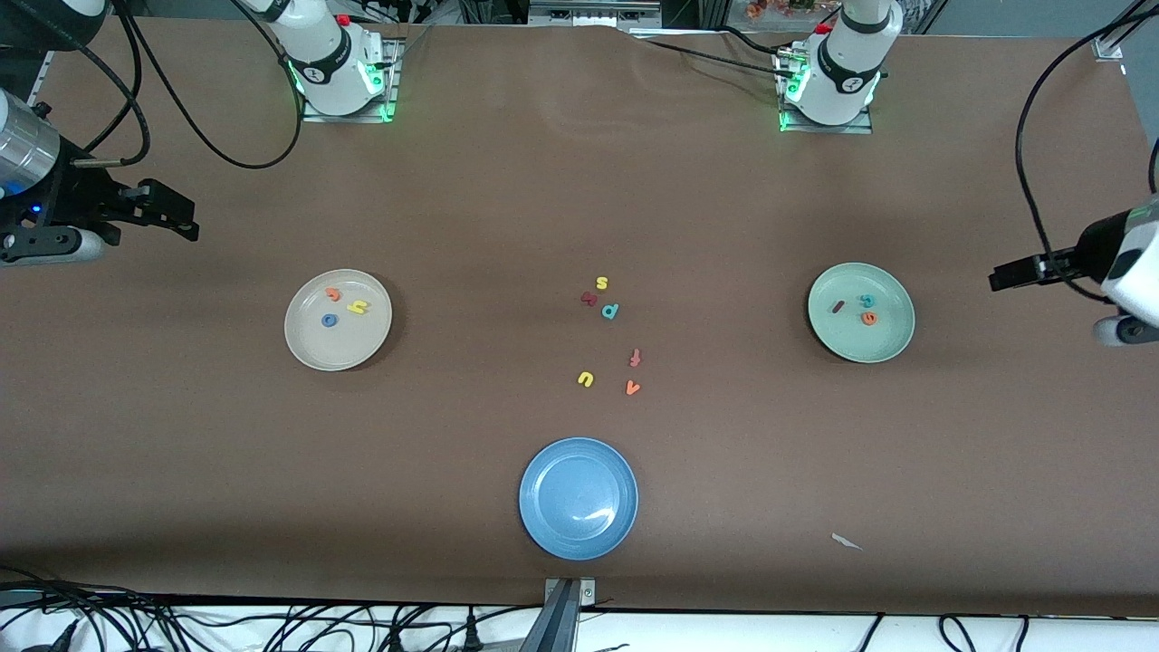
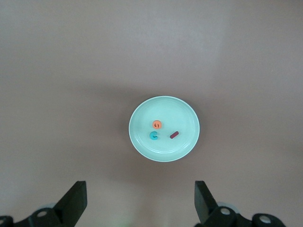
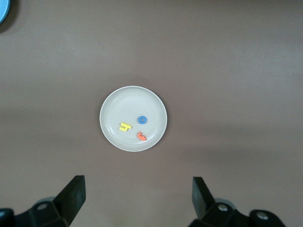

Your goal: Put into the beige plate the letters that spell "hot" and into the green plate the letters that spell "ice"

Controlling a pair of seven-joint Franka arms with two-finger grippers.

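Note:
The beige plate (image 1: 303, 344) holds a yellow h (image 1: 359, 307), a blue o (image 1: 329, 320) and an orange t (image 1: 332, 293). In the green plate (image 1: 892, 340) lie a dark red i (image 1: 838, 307), a teal c (image 1: 867, 300) and an orange e (image 1: 868, 318). My left gripper (image 1: 1000, 276) hangs open and empty over bare table at the left arm's end, beside the green plate (image 2: 142, 139). My right gripper (image 1: 186, 222) hangs open and empty over the right arm's end, beside the beige plate (image 3: 113, 111). Each wrist view shows wide-apart fingers (image 2: 75, 198) (image 3: 73, 194).
A blue plate (image 1: 543, 525) sits near the table's front edge. Loose letters lie mid-table: yellow s (image 1: 601, 282), a dark red letter (image 1: 589, 298), teal p (image 1: 610, 311), red f (image 1: 635, 358), yellow u (image 1: 585, 378), orange v (image 1: 632, 388). A white scrap (image 1: 847, 541) lies nearby.

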